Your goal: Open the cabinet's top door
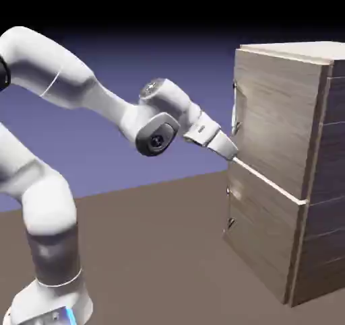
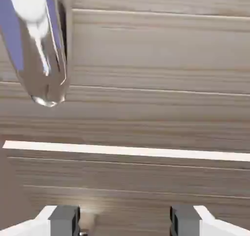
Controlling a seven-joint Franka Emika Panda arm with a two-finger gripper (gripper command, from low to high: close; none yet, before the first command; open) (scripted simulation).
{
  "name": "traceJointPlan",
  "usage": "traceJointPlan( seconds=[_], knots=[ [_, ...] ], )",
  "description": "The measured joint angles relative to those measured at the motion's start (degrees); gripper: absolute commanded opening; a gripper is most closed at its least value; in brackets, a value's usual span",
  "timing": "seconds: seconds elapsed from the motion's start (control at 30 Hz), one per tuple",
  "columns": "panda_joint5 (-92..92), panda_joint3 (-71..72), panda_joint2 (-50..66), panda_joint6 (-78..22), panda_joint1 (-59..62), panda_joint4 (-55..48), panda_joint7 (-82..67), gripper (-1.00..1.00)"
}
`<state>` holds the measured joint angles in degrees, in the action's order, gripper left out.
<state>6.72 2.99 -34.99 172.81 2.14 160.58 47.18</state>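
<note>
Two doors: stacked on the cabinet (image 1: 283, 162) front, both shut flush; a pale trim strip (image 2: 127, 151) runs between them.
Cabinet: stands on the brown surface (image 1: 155, 249) at the exterior view's right, upright, wood grain on front and side.
Top door: the larger upper panel (image 1: 273, 125), reaching from the cabinet's top edge down to the pale strip.
Handle: silver bar (image 1: 235, 112) at the top door's left edge, upright in the exterior view; in the hand view it shows large and shiny (image 2: 41, 49) at the upper left, well off the line between the fingertips.
Lower door: shorter panel (image 1: 259, 236) under the strip, with its own small handle (image 1: 230, 224) at the left edge.
Arm: white, rises from the lower left and reaches right toward the cabinet front.
Gripper: (image 1: 231, 152) points at the front near the pale strip, below the top door's handle; whether it touches the wood I cannot tell.
Gripper state: jaws stand apart, nothing between them; in the hand view the two grey fingertips (image 2: 64, 219) sit wide at the bottom edge with only wood grain showing in the gap.
Hand view: filled by wood, the strip crossing it level below the middle.
</note>
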Motion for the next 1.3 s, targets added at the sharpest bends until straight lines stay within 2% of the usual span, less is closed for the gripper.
traceJointPlan(
  seconds=[1.3],
  knots=[
    [97.20, 43.29, -33.64, -17.34, 40.81, -6.12, 68.34, 0.00]
  ],
)
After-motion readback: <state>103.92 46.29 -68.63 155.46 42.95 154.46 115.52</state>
